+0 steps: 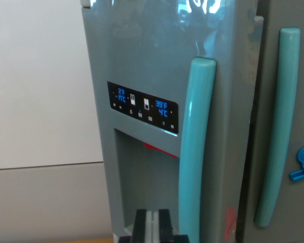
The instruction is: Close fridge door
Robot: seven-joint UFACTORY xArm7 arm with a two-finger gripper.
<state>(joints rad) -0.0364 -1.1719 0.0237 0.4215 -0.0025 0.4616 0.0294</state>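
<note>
Before the grey fridge door point(142, 61), jaws point(152, 225) nearly together, empty

Note the fridge door point(152, 61): smooth grey plastic with a glossy finish that picks up pale reflections near its top. Its handle point(196, 152) is teal plastic, smooth with a soft sheen, as is the second handle point(278, 126) at the wrist view's right. You see the display panel point(143, 107) as glossy black with printed blue figures. The gripper point(152, 228) shows matt black fingers. The wall point(40, 76) behind looks matt and pale.
</note>
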